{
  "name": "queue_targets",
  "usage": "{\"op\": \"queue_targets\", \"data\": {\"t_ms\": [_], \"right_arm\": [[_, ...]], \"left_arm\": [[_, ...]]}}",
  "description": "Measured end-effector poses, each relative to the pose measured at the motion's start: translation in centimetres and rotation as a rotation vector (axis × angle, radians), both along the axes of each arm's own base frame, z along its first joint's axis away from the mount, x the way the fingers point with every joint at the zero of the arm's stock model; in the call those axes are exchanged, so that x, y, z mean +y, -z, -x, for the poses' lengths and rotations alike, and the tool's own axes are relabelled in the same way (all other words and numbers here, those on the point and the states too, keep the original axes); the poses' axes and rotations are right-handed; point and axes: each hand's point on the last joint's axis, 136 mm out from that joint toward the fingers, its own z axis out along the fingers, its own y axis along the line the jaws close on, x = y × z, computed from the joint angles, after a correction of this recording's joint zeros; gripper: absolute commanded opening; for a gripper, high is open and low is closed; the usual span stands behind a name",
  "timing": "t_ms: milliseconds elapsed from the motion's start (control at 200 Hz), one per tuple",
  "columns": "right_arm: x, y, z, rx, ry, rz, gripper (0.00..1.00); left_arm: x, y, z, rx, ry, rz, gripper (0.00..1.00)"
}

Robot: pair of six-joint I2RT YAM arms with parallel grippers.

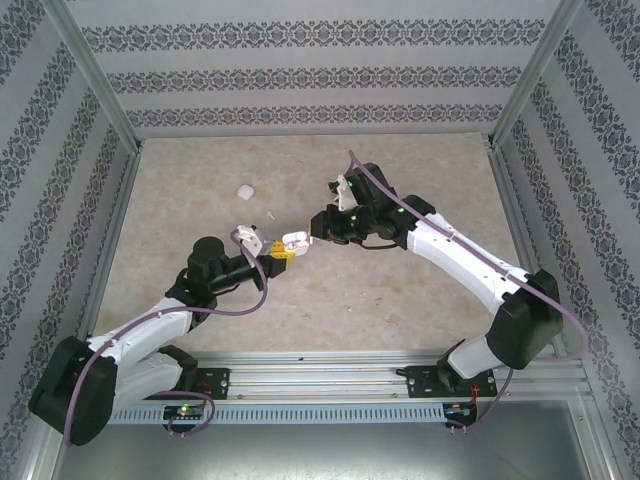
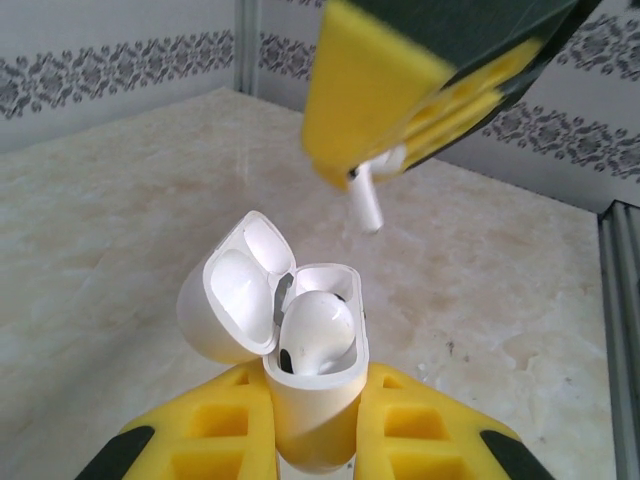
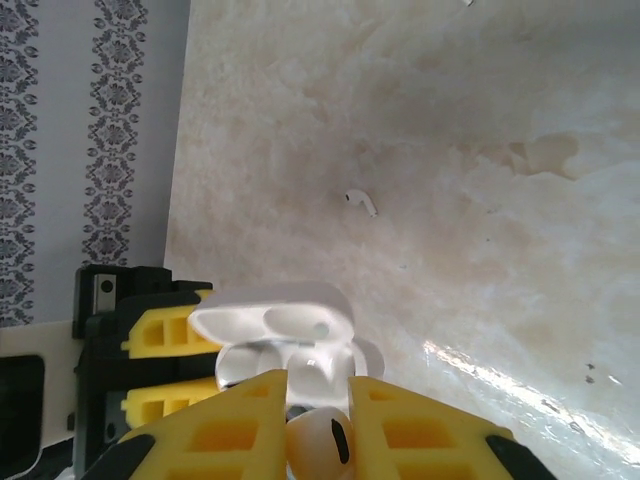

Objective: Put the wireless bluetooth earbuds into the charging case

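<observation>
The held earbud (image 3: pixel 318 445) is what I watch first: it sits pinched between the yellow fingers of the right pincer (image 3: pixel 318 395), which is drawn in narrow around it. From the left wrist camera I see the held earbud (image 2: pixel 368 205) with its stem poking down out of the right pincer (image 2: pixel 375 165), in the air and clear of everything under it.

Just below that stem is the charging case (image 2: pixel 310 430), open, its lid (image 2: pixel 225 300) swung back to one side. The left pincer (image 2: pixel 315 390) grips the body of the case from both sides, so its fingers are close in on the case. A seated earbud (image 2: pixel 318 330) already fills one pocket of the case.

In the overhead view the right pincer (image 1: pixel 312 235) and the left pincer (image 1: pixel 286 250) meet tip to tip near the middle of the table (image 1: pixel 400 300), lifted off it.

A loose earbud (image 3: pixel 362 203) lies on the table beyond the right pincer's fingertips, well apart from them. From above I see the loose earbud (image 1: pixel 270 213) just past the left pincer, and farther on a small white rounded thing (image 1: pixel 243 190); I cannot tell what it is.

The table is a pale beige, marbled and glossy, catching a bright glare. Walls (image 1: pixel 300 80) of pale paper with dark patterned bands close it in on three sides, framed by metal posts, and a metal rail (image 1: pixel 320 360) runs along the near edge under the arm bases.
</observation>
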Motion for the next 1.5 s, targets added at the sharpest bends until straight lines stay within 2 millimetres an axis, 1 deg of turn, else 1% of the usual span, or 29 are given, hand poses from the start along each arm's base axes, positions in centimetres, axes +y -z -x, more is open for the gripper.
{"op": "queue_targets", "data": {"t_ms": [70, 135, 200, 275, 365, 385, 415, 420, 445, 450, 460, 475, 485, 555, 610, 664, 739, 794, 889, 979, 1114, 1204, 1264, 1404, 1504], "right_arm": [[-0.5, -0.3, -0.1, -0.013, 0.011, 0.008, 0.16], [-1.3, -0.3, -0.5, -0.015, 0.038, 0.037, 0.16], [-2.9, 0.3, -1.2, -0.009, 0.089, 0.098, 0.14], [-5.0, 1.6, -2.2, 0.006, 0.146, 0.188, 0.11], [-7.6, 4.6, -3.4, 0.04, 0.213, 0.323, 0.08], [-8.4, 5.8, -3.7, 0.057, 0.232, 0.368, 0.08], [-9.1, 6.8, -4.0, 0.073, 0.251, 0.409, 0.08], [-9.4, 7.5, -4.2, 0.083, 0.259, 0.426, 0.08], [-10.2, 8.8, -4.5, 0.103, 0.276, 0.469, 0.08], [-10.2, 8.8, -4.5, 0.103, 0.276, 0.469, 0.08], [-10.7, 9.7, -4.6, 0.117, 0.286, 0.494, 0.08], [-10.9, 10.1, -4.7, 0.125, 0.291, 0.507, 0.08], [-11.4, 11.0, -4.8, 0.138, 0.299, 0.533, 0.08], [-13.3, 14.4, -4.9, 0.199, 0.33, 0.64, 0.06], [-14.6, 16.5, -4.8, 0.237, 0.348, 0.711, 0.04], [-15.7, 18.1, -4.9, 0.265, 0.369, 0.765, 0.04], [-16.7, 19.6, -5.0, 0.288, 0.39, 0.819, 0.04], [-17.2, 20.5, -5.0, 0.301, 0.398, 0.85, 0.08], [-17.3, 20.9, -5.3, 0.31, 0.413, 0.866, 0.17], [-17.2, 21.2, -5.4, 0.315, 0.42, 0.867, 0.27], [-17.2, 21.3, -5.2, 0.313, 0.429, 0.882, 0.36], [-17.1, 21.2, -5.1, 0.31, 0.431, 0.891, 0.38], [-16.5, 21.1, -4.9, 0.304, 0.42, 0.887, 0.38], [-14.0, 20.9, -3.8, 0.291, 0.355, 0.86, 0.38], [-12.4, 20.1, -3.5, 0.27, 0.327, 0.833, 0.39]], "left_arm": [[0.4, 0.8, -0.3, 0.027, -0.03, -0.023, 0.0], [0.7, 1.6, -0.5, 0.056, -0.056, -0.045, 0.0], [1.1, 2.2, -0.6, 0.078, -0.08, -0.064, 0.0], [1.5, 2.6, -0.7, 0.093, -0.104, -0.08, 0.0], [1.9, 2.5, -0.7, 0.091, -0.126, -0.086, 0.0], [2.0, 2.4, -0.7, 0.089, -0.13, -0.086, 0.0], [2.1, 2.2, -0.7, 0.086, -0.136, -0.086, 0.0], [2.1, 2.2, -0.7, 0.086, -0.137, -0.086, 0.0], [2.2, 2.2, -0.6, 0.084, -0.14, -0.086, 0.0], [2.2, 2.2, -0.6, 0.084, -0.14, -0.086, 0.0], [2.2, 2.1, -0.6, 0.083, -0.144, -0.086, 0.0], [2.3, 2.0, -0.6, 0.081, -0.147, -0.087, 0.0], [2.3, 2.0, -0.6, 0.081, -0.148, -0.087, 0.0], [2.5, 1.8, -0.5, 0.078, -0.156, -0.088, 0.0], [2.7, 1.7, -0.4, 0.076, -0.162, -0.089, 0.0], [2.8, 1.5, -0.3, 0.075, -0.168, -0.09, 0.0], [3.0, 1.3, -0.1, 0.072, -0.174, -0.09, 0.0], [3.1, 1.2, -0.1, 0.069, -0.178, -0.09, 0.0], [3.2, 1.1, 0.0, 0.068, -0.181, -0.091, 0.0], [3.2, 1.2, 0.0, 0.07, -0.181, -0.092, 0.0], [3.3, 1.5, 0.1, 0.081, -0.181, -0.099, 0.0], [3.3, 1.5, 0.1, 0.084, -0.181, -0.1, 0.0], [3.3, 1.6, 0.1, 0.084, -0.181, -0.101, 0.0], [3.3, 1.5, 0.1, 0.084, -0.18, -0.1, 0.0], [3.3, 1.5, 0.1, 0.084, -0.18, -0.1, 0.0]]}}
